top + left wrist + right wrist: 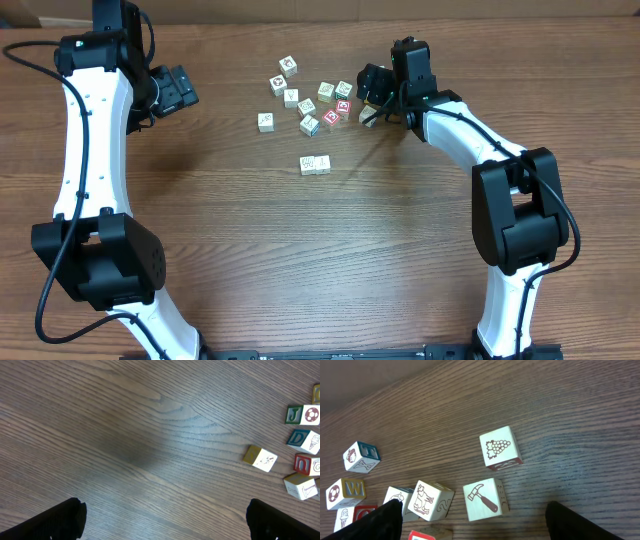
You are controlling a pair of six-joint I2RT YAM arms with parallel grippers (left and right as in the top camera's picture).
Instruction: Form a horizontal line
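Observation:
The horizontal line (315,164) is a short row of two touching cream cubes lying in front of the scattered ones. My right gripper (371,98) hovers at the right edge of the scattered cubes (307,105). In the right wrist view this gripper (475,522) is open, its fingertips (385,520) wide apart. A hammer-picture cube (485,500) lies between them, touching neither. A grape-picture cube (501,448) sits just beyond it, and an animal-picture cube (429,500) lies to its left. My left gripper (176,90) is open over bare wood at the far left, with nothing between its fingers (60,520).
More loose cubes lie spread at the back centre, among them a red-faced one (343,105). The left wrist view shows a yellow-sided cube (261,457) and several lettered cubes (302,415) at its right edge. The table's back edge (300,22) runs close behind the cubes.

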